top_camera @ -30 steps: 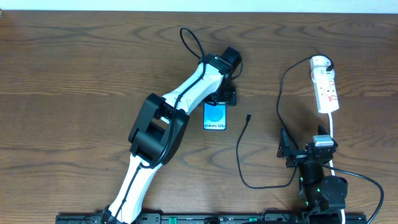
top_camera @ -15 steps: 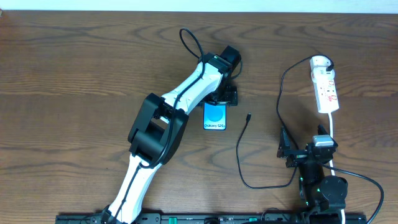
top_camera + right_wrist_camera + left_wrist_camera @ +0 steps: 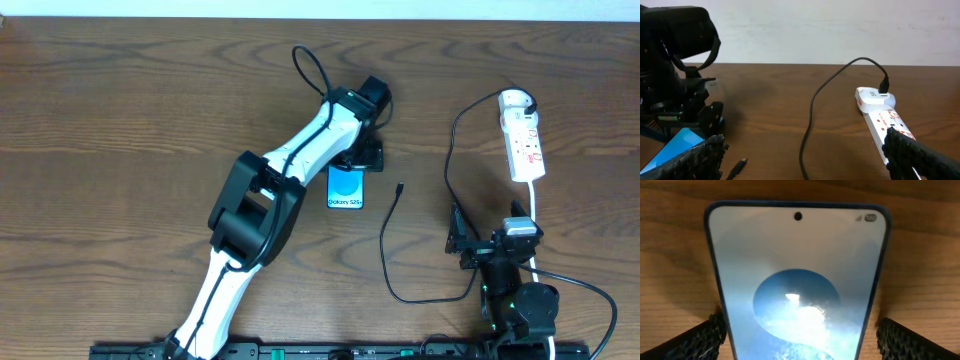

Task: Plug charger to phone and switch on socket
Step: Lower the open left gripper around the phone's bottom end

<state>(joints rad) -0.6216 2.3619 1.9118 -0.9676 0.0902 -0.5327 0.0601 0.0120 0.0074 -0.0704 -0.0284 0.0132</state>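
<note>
The phone (image 3: 345, 188) lies flat mid-table, its cyan screen up, and it fills the left wrist view (image 3: 799, 280). My left gripper (image 3: 356, 157) is open and straddles the phone's far end, one finger (image 3: 695, 341) on each side with a thin gap to the edges. The charger (image 3: 388, 240), a thin black cable, runs from its plug in the rounded end of the white socket (image 3: 523, 140) down in a loop to a loose tip (image 3: 400, 187) right of the phone. My right gripper (image 3: 490, 243) is open and empty at the near right, the cable (image 3: 810, 115) and tip (image 3: 740, 164) ahead of it.
The socket's white cord (image 3: 536, 215) runs down past my right arm. In the right wrist view the left arm (image 3: 675, 65) looms at the left over the phone's cyan corner (image 3: 677, 147). The socket (image 3: 885, 117) lies at the right, beside my right finger (image 3: 920, 156).
</note>
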